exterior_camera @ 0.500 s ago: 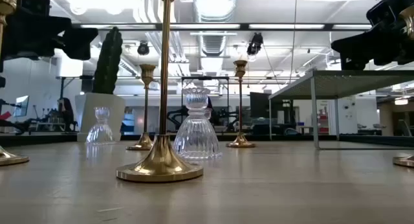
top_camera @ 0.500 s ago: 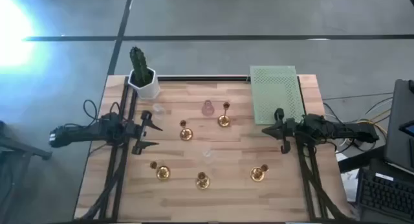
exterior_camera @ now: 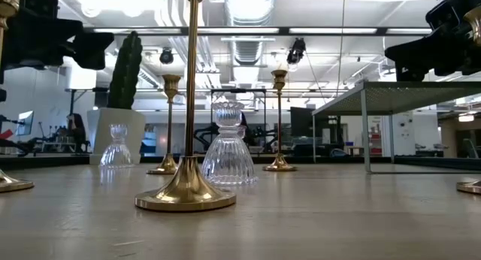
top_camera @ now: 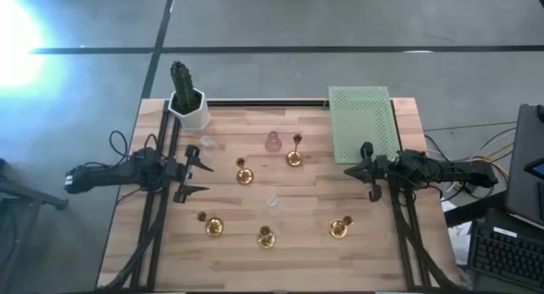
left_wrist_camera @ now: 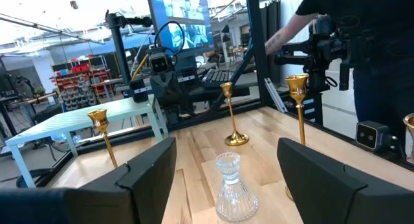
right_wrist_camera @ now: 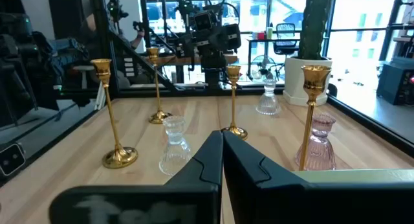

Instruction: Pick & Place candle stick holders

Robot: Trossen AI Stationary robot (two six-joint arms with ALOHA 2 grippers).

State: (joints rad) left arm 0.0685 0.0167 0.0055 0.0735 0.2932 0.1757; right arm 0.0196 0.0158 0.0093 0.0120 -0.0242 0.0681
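Nothing placed yet, apparently: the gold candle stick holders (top_camera: 244,175) and glass holders (top_camera: 273,142) stand scattered on the table (top_camera: 306,251); green mesh stand (top_camera: 364,124) looks bare. Left gripper (top_camera: 199,178) hovers, fingers apart, empty. Right gripper (top_camera: 365,171) hovers with fingers pressed together.
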